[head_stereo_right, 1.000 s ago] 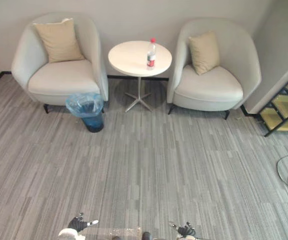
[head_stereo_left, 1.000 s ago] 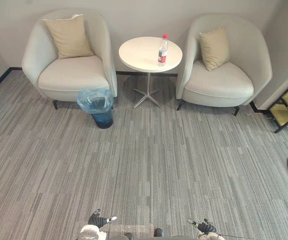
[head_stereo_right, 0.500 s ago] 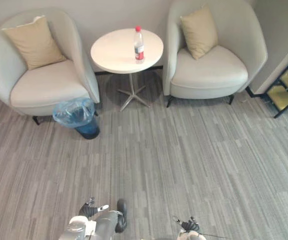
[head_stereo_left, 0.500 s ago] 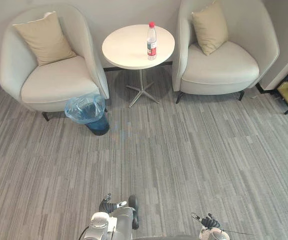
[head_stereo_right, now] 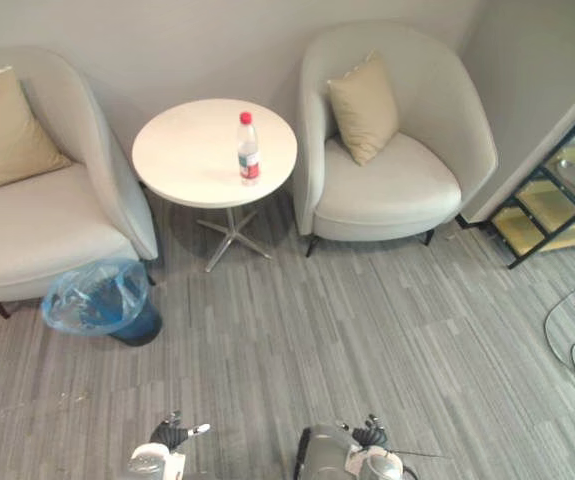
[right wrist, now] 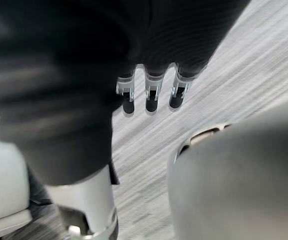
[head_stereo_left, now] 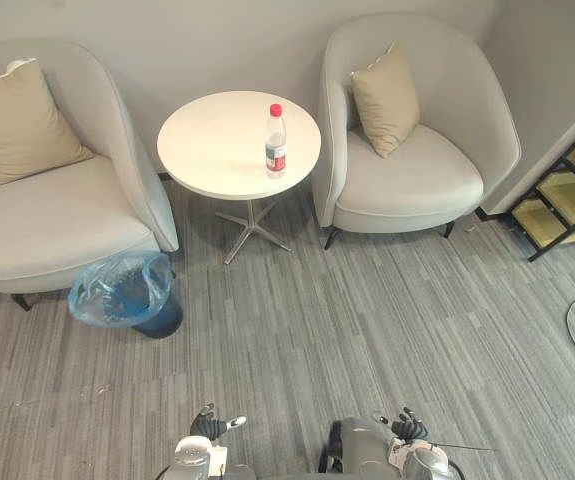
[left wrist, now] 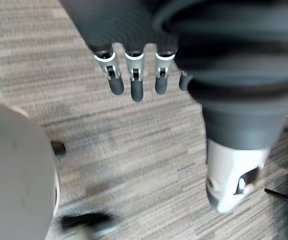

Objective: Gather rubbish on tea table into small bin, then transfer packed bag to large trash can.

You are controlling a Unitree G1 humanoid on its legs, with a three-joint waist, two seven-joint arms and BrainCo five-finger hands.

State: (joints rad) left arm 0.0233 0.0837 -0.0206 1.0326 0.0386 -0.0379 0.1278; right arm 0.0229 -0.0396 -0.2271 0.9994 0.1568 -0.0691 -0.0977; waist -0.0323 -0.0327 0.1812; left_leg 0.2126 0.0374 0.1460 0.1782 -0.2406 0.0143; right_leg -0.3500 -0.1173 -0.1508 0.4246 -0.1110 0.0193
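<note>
A plastic bottle [head_stereo_left: 275,143] with a red cap and red label stands upright on the round white tea table [head_stereo_left: 207,150]. It is the single item on the tabletop. The small bin [head_stereo_left: 122,291], lined with a blue bag, stands on the carpet to the table's left, against the left armchair. My left hand [head_stereo_left: 210,427] hangs low at the near edge, far from the table, its fingers [left wrist: 136,82] straight and holding nothing. Low on the other side hangs my right hand [head_stereo_left: 408,429], its fingers [right wrist: 153,97] also straight and empty.
Two pale armchairs with tan cushions flank the table, one on the left [head_stereo_left: 37,215] and one on the right [head_stereo_left: 417,170]. A black shelf frame [head_stereo_left: 567,200] stands at the far right. Grey striped carpet [head_stereo_left: 297,330] stretches between me and the table.
The whole picture has shifted as the camera moved: table, bin and chairs now sit further left and nearer. Both hands stay low and empty.
</note>
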